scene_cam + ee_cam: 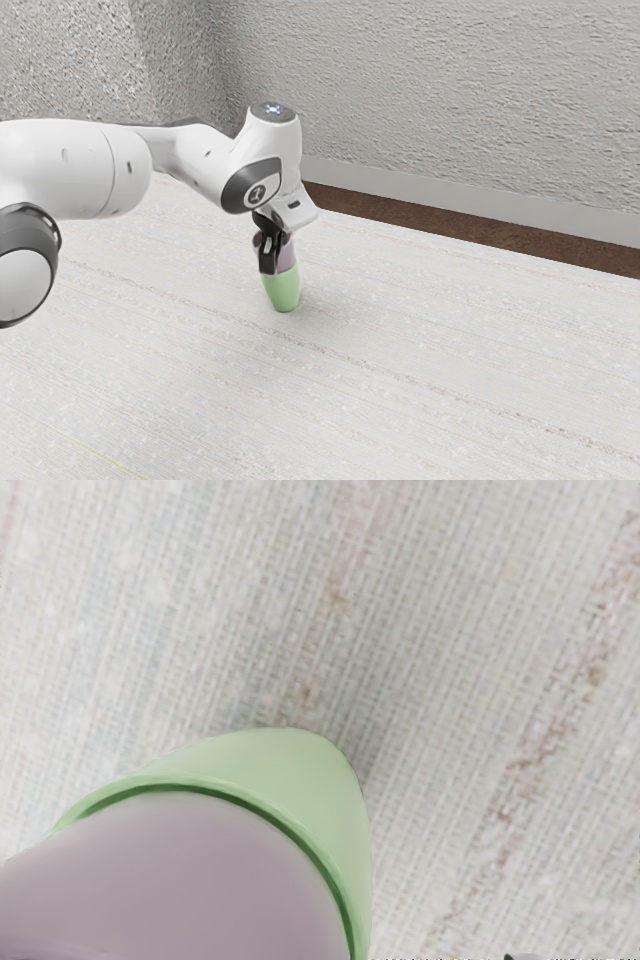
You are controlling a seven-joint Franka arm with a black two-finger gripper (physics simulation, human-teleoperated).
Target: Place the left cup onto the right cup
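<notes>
Two cups stacked on the desk (450, 380), our claw (268, 252) at the upper one.
Across the pale desk our white arm (190, 165) reaches down to the pair: the green cup (283, 291) stands on the desk, and the purple cup (286, 259) sits in its mouth, right under our hand. We cannot tell whether the claw grips the purple cup or has let go. We judge the risk to be in the retreat: rising while clamped, or sideways, could drag the purple cup out or topple both.
</notes>
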